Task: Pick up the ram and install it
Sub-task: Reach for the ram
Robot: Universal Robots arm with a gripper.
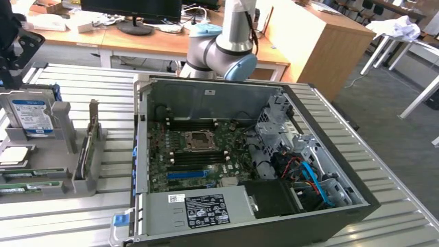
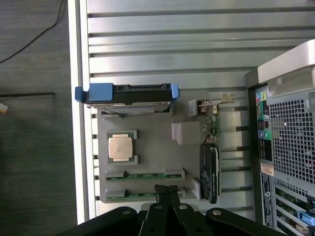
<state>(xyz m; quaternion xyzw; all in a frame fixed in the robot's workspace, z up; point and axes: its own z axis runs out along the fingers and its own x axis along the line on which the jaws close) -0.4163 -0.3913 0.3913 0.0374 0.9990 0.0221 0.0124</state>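
Two green ram sticks lie edge-up in slots of a grey holder tray [image 2: 147, 147]: one ram stick [image 2: 147, 175] and a second ram stick [image 2: 118, 197] whose end passes under my fingers. In the exterior view the ram sticks [image 1: 31, 175] sit at the tray's near end, on that view's left. My gripper [image 2: 166, 190] hovers above the tray by the ram slots, shut, with nothing between its fingers. It appears as a dark shape [image 1: 15, 56] high over the tray in the exterior view. The motherboard [image 1: 199, 154] lies inside the open computer case [image 1: 309, 103].
The tray also holds a hard drive [image 2: 130, 96] with a blue-white label [image 1: 33, 117], a CPU [image 2: 121, 147] and an upright card [image 2: 209, 172]. The case's rear panel [image 2: 290, 147] stands beside the tray. Everything rests on a slatted metal table [image 1: 384, 226].
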